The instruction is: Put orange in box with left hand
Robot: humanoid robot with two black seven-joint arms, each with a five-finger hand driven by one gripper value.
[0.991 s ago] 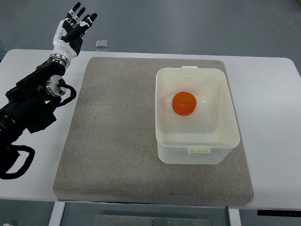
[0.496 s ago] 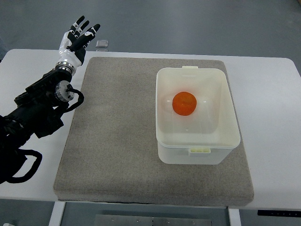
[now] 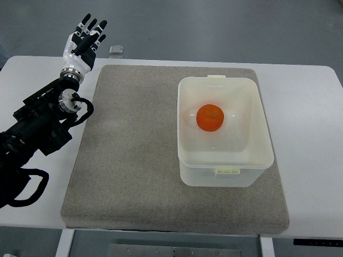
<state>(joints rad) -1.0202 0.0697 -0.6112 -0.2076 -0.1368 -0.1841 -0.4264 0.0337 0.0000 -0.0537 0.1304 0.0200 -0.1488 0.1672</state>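
My left hand (image 3: 81, 45) was raised past the far left corner of the grey mat (image 3: 134, 150), its fingers (image 3: 89, 27) spread apart and straight, holding nothing and touching nothing. My dark arm ran in from the left edge over the white tabletop (image 3: 305, 107). The orange (image 3: 209, 118) sat on the floor of the open white plastic box (image 3: 224, 171), which stood on the right half of the mat. The mat's left half lay bare between my hand and the box. A small grey object (image 3: 116, 50) rested at the far tabletop edge.
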